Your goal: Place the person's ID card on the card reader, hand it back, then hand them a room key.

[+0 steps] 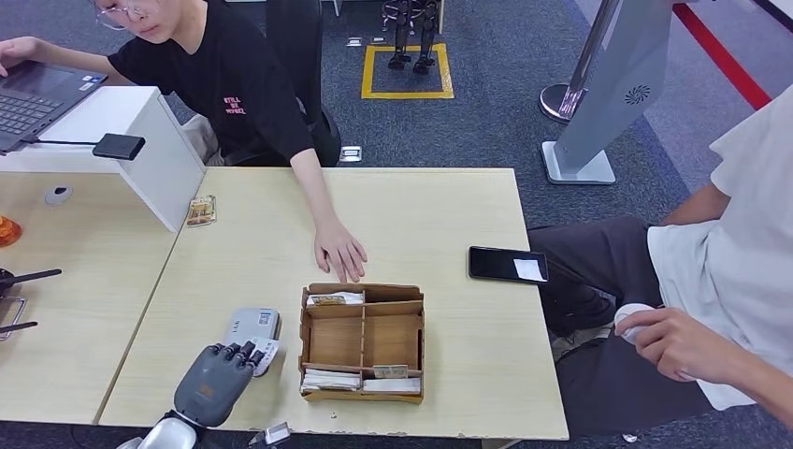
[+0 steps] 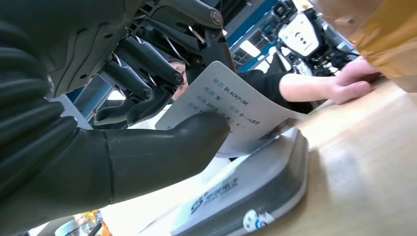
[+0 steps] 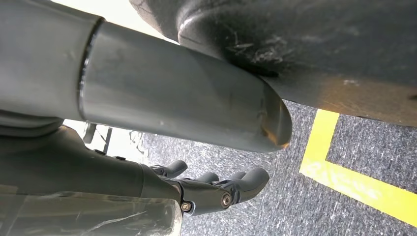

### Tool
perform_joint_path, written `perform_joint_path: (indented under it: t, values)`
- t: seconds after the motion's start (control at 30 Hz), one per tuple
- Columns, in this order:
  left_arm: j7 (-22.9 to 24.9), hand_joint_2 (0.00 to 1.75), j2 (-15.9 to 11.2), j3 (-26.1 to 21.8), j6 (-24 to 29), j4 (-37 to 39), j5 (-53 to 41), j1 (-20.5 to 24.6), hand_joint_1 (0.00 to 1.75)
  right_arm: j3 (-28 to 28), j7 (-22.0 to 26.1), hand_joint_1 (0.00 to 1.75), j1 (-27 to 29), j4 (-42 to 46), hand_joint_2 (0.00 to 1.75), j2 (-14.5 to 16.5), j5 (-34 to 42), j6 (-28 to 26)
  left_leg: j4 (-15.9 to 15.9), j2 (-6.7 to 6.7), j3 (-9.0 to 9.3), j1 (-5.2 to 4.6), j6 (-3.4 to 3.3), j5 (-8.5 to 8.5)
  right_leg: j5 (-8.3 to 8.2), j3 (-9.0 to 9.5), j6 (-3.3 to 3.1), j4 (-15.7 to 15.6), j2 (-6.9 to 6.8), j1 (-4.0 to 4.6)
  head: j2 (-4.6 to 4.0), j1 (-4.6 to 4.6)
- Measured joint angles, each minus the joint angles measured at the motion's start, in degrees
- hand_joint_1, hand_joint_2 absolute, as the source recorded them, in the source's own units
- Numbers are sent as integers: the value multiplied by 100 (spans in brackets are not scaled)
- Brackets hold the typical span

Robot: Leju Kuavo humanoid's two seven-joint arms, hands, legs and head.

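L hand (image 1: pixel 217 379) pinches ID card (image 2: pixel 236 110) over card reader (image 1: pixel 253 328) — R hand (image 3: pixel 216 189) empty, fingers apart.

A staged reception desk in an office or robotics lab is showing here. A pale wood-laminate table (image 1: pixel 439 224) is standing on grey carpet (image 1: pixel 486 103). At the table's far left corner, a person in a black T-shirt (image 1: pixel 234 84) is sitting beside an open dark laptop (image 1: pixel 33 94) on a white box (image 1: pixel 140 140). Beyond the table's far edge, a yellow taped square (image 1: pixel 408 70) is marking the floor around a robot's dark feet (image 1: pixel 411 42), and a silver stand (image 1: pixel 608 103) is leaning to its right.
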State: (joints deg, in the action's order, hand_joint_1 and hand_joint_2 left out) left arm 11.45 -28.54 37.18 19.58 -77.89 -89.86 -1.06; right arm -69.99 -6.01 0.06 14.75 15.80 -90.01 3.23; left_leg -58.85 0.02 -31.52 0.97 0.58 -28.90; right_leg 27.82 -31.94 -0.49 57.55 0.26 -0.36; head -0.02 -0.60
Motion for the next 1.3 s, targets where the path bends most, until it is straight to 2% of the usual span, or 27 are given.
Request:
perform_joint_path:
  t: [0.13, 0.4, 0.63, 0.9, 1.3]
  values:
    - [174, 175, 19, 61, 15, 47, -2, 56, 175, 0, -1, 0, 0, 0, 0, 0, 0, 0, 0, 0, 0, 0, 0, 0, 0, 0, 0, 0, 1, 0, 0, 0]
    - [224, 175, 25, 117, 23, 102, -2, 95, 175, 0, -2, 0, 0, 0, 0, 0, 0, 0, 0, 0, 0, 0, 0, 0, 0, -1, 0, 0, 1, 0, 0, 1]
    - [662, 175, 19, 309, 102, 180, -2, 208, 175, 0, -2, 0, 0, 0, 0, 0, 0, -7, 0, 0, 0, 0, 0, 0, 0, -1, 0, 0, 1, 0, 0, 1]
    - [376, 175, 17, 355, -246, 227, -2, 226, 175, 0, -11, 0, 0, 0, 0, 0, 0, -7, 0, 0, -1, 0, 0, 0, 0, -1, 0, 0, 0, 0, 0, 1]
    - [486, 175, 17, 354, -726, 229, -2, 258, 175, -1, -55, 0, 0, 2, 0, 0, 0, -5, 0, 0, 1, 0, 2, 1, 0, 3, 0, 0, 0, 0, 0, 1]
